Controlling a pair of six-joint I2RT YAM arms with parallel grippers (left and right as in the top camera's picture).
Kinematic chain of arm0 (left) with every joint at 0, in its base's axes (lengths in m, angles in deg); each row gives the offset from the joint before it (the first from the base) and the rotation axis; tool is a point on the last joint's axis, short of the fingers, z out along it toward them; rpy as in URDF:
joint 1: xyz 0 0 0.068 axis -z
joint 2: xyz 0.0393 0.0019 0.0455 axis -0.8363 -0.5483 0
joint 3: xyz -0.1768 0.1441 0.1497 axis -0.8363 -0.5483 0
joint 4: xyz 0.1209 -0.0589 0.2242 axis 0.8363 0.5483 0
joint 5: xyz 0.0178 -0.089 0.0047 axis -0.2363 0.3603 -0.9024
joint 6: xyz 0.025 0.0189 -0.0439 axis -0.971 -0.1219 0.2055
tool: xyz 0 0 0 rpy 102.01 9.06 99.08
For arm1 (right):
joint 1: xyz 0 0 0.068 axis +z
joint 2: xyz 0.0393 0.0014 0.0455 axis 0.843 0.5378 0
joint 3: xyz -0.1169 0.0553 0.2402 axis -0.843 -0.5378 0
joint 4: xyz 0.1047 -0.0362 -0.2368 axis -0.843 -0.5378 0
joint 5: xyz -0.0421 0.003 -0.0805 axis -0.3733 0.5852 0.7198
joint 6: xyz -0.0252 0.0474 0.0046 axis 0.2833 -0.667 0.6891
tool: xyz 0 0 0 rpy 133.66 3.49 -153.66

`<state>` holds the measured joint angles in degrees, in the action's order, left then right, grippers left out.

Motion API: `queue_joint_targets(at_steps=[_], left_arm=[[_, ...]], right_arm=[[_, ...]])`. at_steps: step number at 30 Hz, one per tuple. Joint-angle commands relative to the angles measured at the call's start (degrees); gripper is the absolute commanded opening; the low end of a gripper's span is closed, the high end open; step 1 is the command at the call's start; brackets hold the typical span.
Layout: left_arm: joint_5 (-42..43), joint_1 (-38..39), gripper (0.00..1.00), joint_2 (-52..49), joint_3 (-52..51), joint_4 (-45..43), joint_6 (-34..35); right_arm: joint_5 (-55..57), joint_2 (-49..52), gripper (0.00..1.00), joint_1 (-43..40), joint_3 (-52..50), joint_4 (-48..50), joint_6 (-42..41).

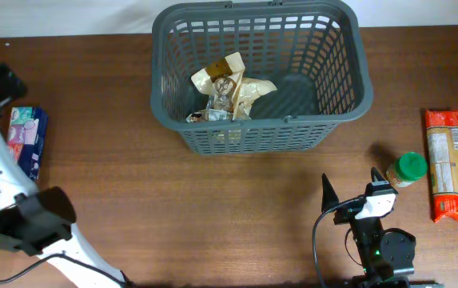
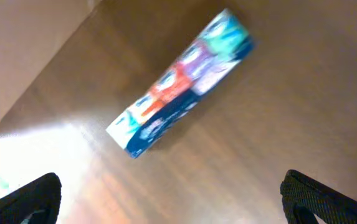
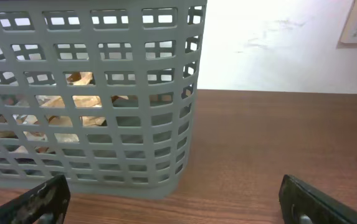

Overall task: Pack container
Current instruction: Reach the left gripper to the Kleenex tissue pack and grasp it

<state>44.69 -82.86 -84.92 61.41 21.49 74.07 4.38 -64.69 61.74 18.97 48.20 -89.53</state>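
The container (image 1: 260, 136) is a large dark grey slotted basket at the back middle of the table, and a crumpled tan packet (image 1: 229, 86) lies inside it. In the right wrist view its lattice wall (image 3: 91, 106) fills the left half. My right gripper (image 1: 350, 190) sits in front of the basket's right end, open and empty (image 3: 175, 196). A blue box with colourful print (image 1: 25, 138) lies flat near the left edge. My left gripper (image 2: 172, 190) hangs above the table beside that box (image 2: 181, 81), open, with nothing between its fingers.
A green-lidded jar (image 1: 409, 169) stands just right of the right gripper. An orange pasta packet (image 1: 448, 164) lies at the far right. The white left arm (image 1: 5, 192) runs along the left edge. A pale wall (image 3: 278, 43) rises behind the table.
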Motion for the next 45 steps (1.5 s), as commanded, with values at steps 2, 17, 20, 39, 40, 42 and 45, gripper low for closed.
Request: queue_joint_targets(at_steps=[2, 17, 20, 39, 40, 42, 45], left_arm=[[-0.92, -5.31, 0.99, 0.31, -9.73, -2.32, -0.61], [14.45, -6.27, 0.99, 0.31, -33.97, -22.84, -24.87], [12.39, -6.32, 1.0, 0.31, -36.94, -26.43, -26.45], [9.4, -10.62, 0.99, -4.76, -39.95, -38.93, -36.13], [9.86, -10.84, 1.0, -5.2, -39.95, -39.04, -36.63], [11.21, -11.28, 0.99, -6.14, -39.95, -39.41, -37.97], [13.44, -11.89, 1.0, -7.58, -39.95, -39.95, -39.69]], right_arm=[[-0.31, -0.61, 0.99, -0.26, -0.5, 0.13, 0.02], [-0.31, -0.61, 0.99, -0.26, -0.5, 0.13, 0.02], [-0.31, -0.61, 0.99, -0.26, -0.5, 0.13, 0.02], [-0.31, -0.61, 0.99, -0.26, -0.5, 0.13, 0.02], [-0.31, -0.61, 0.99, -0.26, -0.5, 0.13, 0.02], [-0.31, -0.61, 0.99, -0.26, -0.5, 0.13, 0.02], [-0.31, -0.61, 0.99, -0.26, -0.5, 0.13, 0.02]])
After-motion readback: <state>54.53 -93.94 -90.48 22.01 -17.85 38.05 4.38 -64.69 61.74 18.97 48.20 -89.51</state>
